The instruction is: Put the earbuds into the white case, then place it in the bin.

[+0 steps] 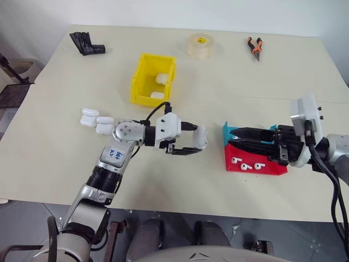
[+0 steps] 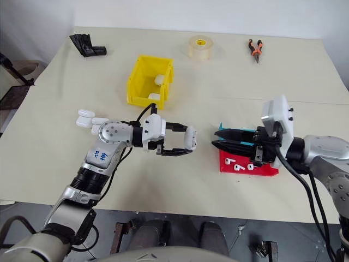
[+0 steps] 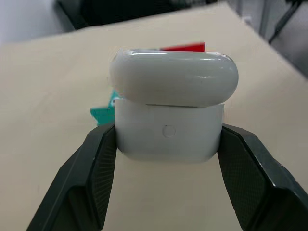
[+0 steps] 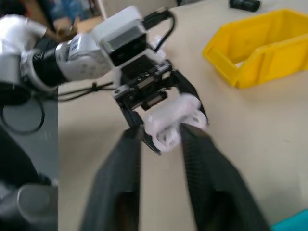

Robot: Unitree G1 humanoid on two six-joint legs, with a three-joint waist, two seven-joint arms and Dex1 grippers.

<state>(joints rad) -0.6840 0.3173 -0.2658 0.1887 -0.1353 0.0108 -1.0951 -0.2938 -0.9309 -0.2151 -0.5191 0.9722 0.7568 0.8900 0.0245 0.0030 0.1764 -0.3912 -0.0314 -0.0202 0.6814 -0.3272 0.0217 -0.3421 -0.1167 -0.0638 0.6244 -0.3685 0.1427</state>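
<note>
The left gripper (image 1: 192,140) clamps one white case (image 3: 171,108), lid ajar, beside the red tray (image 1: 256,164) holding three earbuds (image 1: 245,164). The right gripper (image 1: 232,137) is nearly closed, empty. Two cases lie in the yellow bin (image 1: 143,82); two on the table to its left.

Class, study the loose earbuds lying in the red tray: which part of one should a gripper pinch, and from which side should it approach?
Probably the rounded head of an earbud, pinched from above. The earbuds lie flat in the red tray, stems low against its floor, and a teal wall stands behind, so a sideways approach looks blocked.
</note>
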